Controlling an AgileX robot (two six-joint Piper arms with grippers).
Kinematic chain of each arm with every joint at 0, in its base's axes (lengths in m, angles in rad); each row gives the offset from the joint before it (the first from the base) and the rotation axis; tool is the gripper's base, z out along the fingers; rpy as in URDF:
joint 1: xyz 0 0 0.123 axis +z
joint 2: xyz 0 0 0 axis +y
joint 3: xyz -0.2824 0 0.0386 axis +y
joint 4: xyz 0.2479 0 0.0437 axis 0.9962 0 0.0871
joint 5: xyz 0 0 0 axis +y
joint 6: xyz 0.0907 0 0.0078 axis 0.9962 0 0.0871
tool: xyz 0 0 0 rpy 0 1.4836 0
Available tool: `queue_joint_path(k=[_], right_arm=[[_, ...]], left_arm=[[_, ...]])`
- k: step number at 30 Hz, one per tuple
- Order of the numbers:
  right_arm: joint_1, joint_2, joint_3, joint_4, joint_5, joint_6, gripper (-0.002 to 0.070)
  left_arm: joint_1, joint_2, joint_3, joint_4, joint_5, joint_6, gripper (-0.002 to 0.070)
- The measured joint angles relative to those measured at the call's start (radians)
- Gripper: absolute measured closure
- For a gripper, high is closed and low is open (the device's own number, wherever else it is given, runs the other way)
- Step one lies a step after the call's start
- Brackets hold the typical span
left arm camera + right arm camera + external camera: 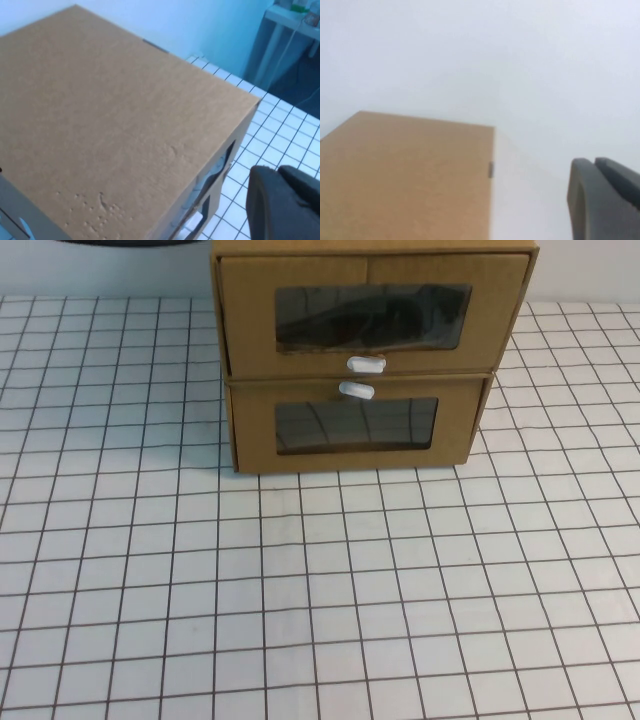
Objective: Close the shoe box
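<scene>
Two brown cardboard drawer boxes stand stacked at the far middle of the table. The upper one is the shoe box (372,312), with a clear window and a white oval pull tab (366,364) below it. Its drawer front looks about level with its shell. The lower box (355,426) has its tab above the window. Only an edge of my left gripper shows in the high view. In the left wrist view my left gripper (278,171) is shut and empty, above and beside the shoe box's top (115,115). In the right wrist view my right gripper (594,161) is shut and empty, near the box's top (405,175).
The white gridded table (320,600) spreads in front of the boxes. A pale wall (480,50) stands behind them. A white stand with cables (295,30) is off the table's far side in the left wrist view.
</scene>
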Motion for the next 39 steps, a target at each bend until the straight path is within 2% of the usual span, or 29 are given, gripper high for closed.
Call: queue_joint_path(k=[8,23,32,39], right_arm=[[0.000,-0.229,0.229,0.000,-0.044,-0.101,0.0690],[0.000,-0.646,0.671,0.000,-0.030,-0.031,0.0690],[0.000,-0.756,0.842,0.000,-0.032,-0.029,0.0690],[0.000,-0.765,0.870,0.000,-0.032,-0.027,0.0690]], left_arm=[[0.000,-0.089,0.000,0.002,0.054,-0.024,0.0680],[0.000,-0.393,0.057,0.122,0.064,-0.082,0.0680],[0.000,-0.759,0.539,0.233,0.044,-0.104,0.0680],[0.000,-1.143,1.087,0.244,-0.154,-0.132,0.0680]])
